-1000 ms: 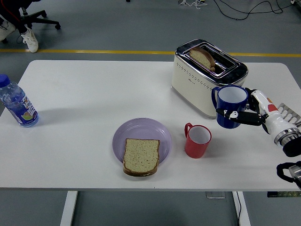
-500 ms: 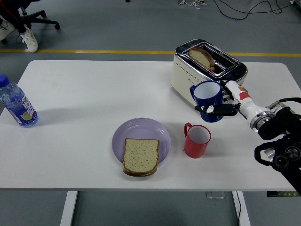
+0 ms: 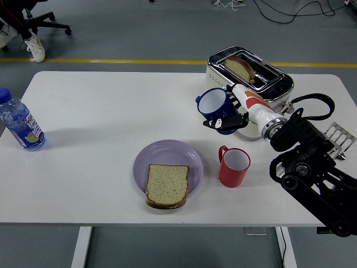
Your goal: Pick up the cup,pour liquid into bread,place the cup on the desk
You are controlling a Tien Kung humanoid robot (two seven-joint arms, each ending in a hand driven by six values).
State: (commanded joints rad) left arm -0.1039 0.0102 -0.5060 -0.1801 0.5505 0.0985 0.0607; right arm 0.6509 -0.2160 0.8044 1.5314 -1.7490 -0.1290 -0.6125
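Observation:
My right hand (image 3: 233,111) is shut on a blue cup (image 3: 216,108), which hangs tilted to the left in the air in front of the toaster, up and to the right of the plate. A slice of bread (image 3: 167,185) lies on the purple plate (image 3: 167,157) near the table's front. The black right arm (image 3: 309,173) reaches in from the lower right. The left arm is out of sight.
A red cup (image 3: 234,167) stands just right of the plate, below the held cup. A cream and chrome toaster (image 3: 251,84) with bread in its slot sits behind. A water bottle (image 3: 19,124) stands at the table's left edge.
The right hand has carried the blue cup leftward, from the toaster's right side to its front left, nearer the plate. The arm has swung further into view.

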